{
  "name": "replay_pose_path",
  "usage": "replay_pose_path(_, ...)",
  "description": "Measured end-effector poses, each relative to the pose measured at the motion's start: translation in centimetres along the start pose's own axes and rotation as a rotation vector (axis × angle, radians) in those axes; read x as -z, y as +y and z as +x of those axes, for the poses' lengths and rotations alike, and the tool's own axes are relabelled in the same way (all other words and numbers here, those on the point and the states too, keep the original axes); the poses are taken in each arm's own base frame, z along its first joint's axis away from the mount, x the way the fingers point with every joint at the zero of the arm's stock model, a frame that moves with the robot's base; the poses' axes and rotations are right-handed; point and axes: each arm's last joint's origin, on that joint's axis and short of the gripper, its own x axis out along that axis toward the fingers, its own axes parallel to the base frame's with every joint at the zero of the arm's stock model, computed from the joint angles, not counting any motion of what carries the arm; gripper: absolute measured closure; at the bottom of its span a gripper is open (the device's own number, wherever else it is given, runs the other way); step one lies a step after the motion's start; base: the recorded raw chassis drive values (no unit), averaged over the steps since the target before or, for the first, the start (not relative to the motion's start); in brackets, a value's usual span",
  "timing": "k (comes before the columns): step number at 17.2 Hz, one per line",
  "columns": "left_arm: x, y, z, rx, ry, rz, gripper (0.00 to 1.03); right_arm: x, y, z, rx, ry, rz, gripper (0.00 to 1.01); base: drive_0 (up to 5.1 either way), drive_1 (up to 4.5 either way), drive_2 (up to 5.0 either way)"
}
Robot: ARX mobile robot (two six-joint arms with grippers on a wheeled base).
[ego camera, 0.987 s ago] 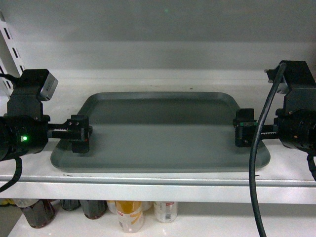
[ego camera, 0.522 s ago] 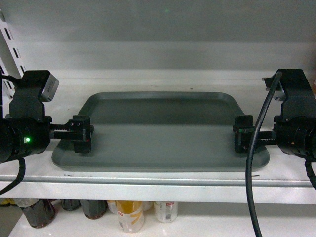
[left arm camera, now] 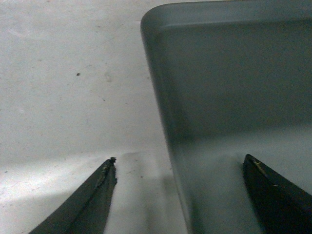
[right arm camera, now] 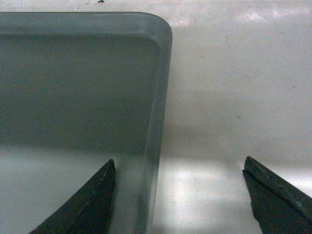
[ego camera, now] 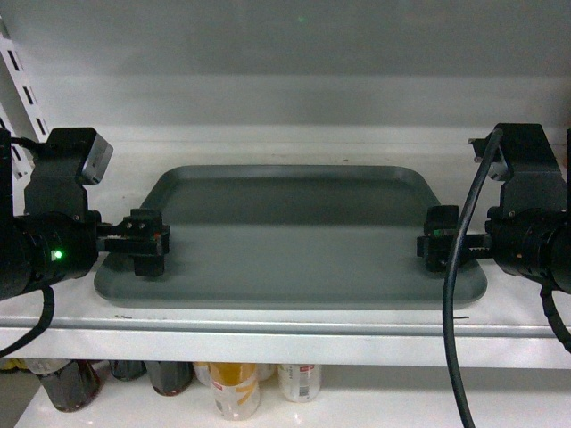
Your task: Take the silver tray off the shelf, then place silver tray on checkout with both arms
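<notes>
The silver tray [ego camera: 290, 236] lies long axis nine-to-three on the shelf [ego camera: 285, 343]; left gripper [ego camera: 147, 242] and right gripper [ego camera: 439, 238], jaws wide, each straddle a short rim (neither clamped).

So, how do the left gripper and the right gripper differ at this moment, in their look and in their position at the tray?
The left gripper stands at the left edge of the silver tray; the right gripper stands at its right edge. The left arm shows a green light; the right arm shows none, and a thick black cable crosses in front of it. Both are black and open, with one finger over the tray and one outside the rim.
</notes>
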Motion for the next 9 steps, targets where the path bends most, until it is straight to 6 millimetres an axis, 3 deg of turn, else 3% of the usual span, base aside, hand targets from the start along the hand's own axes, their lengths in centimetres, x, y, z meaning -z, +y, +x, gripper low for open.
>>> replay_pose_path(2, 0.03, -0.22, 0.04, 0.016, -0.003, 0.002, 0.38, 0.03, 0.21, 0.04, -0.004, -0.001, -0.002, 0.37, 0.0, 0.0, 0.0)
replay_pose_path(3, 0.02, -0.4, 0.02, 0.027, -0.011, 0.006, 0.54, -0.01, 0.26, 0.1, -0.002, -0.003, -0.002, 0.55, 0.0, 0.0, 0.0)
replay_pose_path(5, 0.07, -0.1, -0.11, 0.015, -0.028, -0.046, 0.97, -0.08, 0.71, 0.15, -0.004, -0.004, 0.048, 0.97, 0.0, 0.0, 0.0)
replay_pose_path(9, 0.11, -0.1, -0.17, 0.021, -0.034, -0.102, 0.99, -0.09, 0.74, 0.17, -0.003, -0.002, 0.079, 0.98, 0.0, 0.0, 0.0)
